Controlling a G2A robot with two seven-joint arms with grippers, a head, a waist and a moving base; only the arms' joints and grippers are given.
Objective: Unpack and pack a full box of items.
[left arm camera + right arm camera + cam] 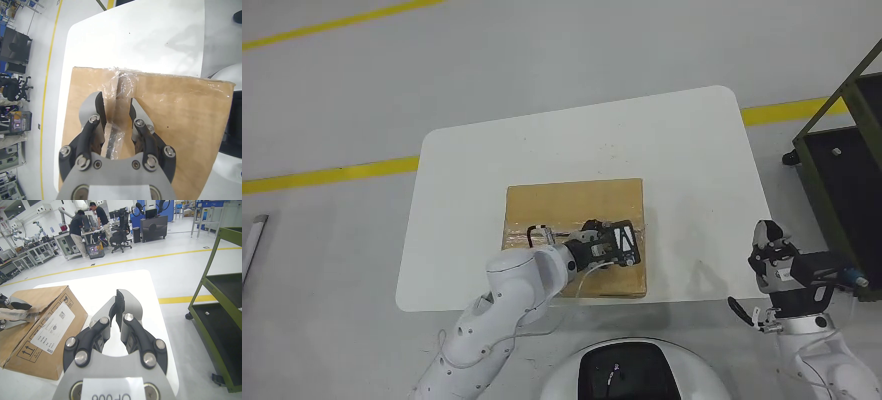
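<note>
The left claw is sitting low over the top of the cardboard box. Its two dark rubber pads are standing a moderate way apart and straddling the taped seam, one on each side, and I'm not seeing them pinch anything. The clear tape is lying crinkled and shiny between them, running straight out ahead of the claw to the box's edge on the robot's right, so the strip's long axis is lining up with the claw rather than crossing it. Back by the claw's base a flap edge is lifting slightly over a dark slit. The box, plain brown board with a white label on its side, is sitting mid-way on the white table. The right claw is hanging well apart by the table's right edge, ribbed pads pressed together on nothing. To my eye the left arm is the one placed to work that seam.
</note>
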